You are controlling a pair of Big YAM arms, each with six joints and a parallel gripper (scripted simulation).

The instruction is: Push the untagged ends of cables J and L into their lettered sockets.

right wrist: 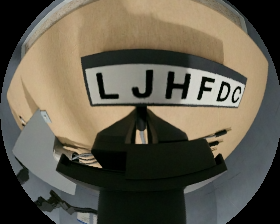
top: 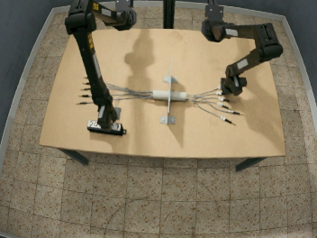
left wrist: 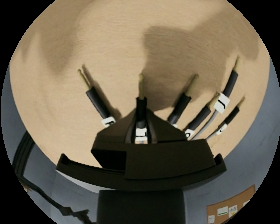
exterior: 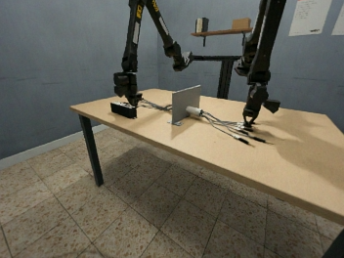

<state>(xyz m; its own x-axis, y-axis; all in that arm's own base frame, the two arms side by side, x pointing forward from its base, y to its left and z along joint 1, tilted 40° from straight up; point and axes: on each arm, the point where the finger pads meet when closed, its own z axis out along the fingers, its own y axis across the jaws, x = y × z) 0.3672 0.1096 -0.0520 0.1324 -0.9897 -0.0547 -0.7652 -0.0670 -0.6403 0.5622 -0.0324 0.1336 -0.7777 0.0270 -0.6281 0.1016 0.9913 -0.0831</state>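
The black junction box (top: 95, 130) (exterior: 123, 110) (right wrist: 165, 56) carries a white label reading L J H F D C in the right wrist view. My right gripper (top: 106, 126) (exterior: 133, 104) (right wrist: 141, 112) is shut on an untagged cable plug, whose black body (right wrist: 141, 112) meets the box's side under J; its brass tip is hidden. My left gripper (top: 222, 91) (exterior: 248, 123) (left wrist: 141, 122) is shut on a tagged plug (left wrist: 141, 106) at the other cable ends; I cannot read its letter surely. Several other tagged plugs (left wrist: 180, 108) (top: 226, 120) (exterior: 241, 140) lie beside it.
The cables run through a white conduit (top: 159, 95) (exterior: 194, 110) in an upright grey panel (top: 169, 106) (exterior: 181, 105) (right wrist: 37, 145) mid-table. Other untagged plugs (right wrist: 220, 133) (top: 85, 96) lie at the right gripper's side of the panel, beyond the box.
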